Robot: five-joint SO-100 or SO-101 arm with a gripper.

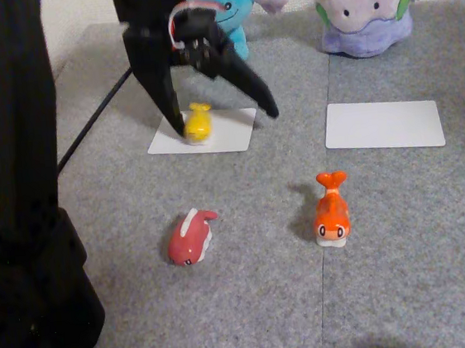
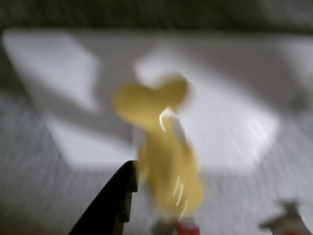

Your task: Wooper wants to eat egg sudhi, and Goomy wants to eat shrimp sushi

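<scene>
Grey carpet point(image 1: 405, 231) covered the floor in the other view. At about nine o'clock from the centre stood the black arm, and its gripper point(image 1: 221, 119) hung with jaws spread wide, one finger tip touching down at the left side of the egg sudhi point(image 1: 199, 123), the other out at the egg's three o'clock, apart from it. The egg sudhi rested on a white card point(image 1: 232, 131) (near its middle), with Wooper point(image 1: 232, 8) at twelve o'clock behind the gripper. At six o'clock from the card lay a dark red figurine point(image 1: 191, 237) on its side. Further right, the shrimp sushi point(image 1: 332, 210) stood upright on the carpet, a second white card point(image 1: 384, 124) at its one o'clock, and Goomy point(image 1: 365, 6) beyond that card. The blurred wrist view showed the yellow piece point(image 2: 164, 156) with a black finger point(image 2: 112, 205) at its seven o'clock, just beside it.
</scene>
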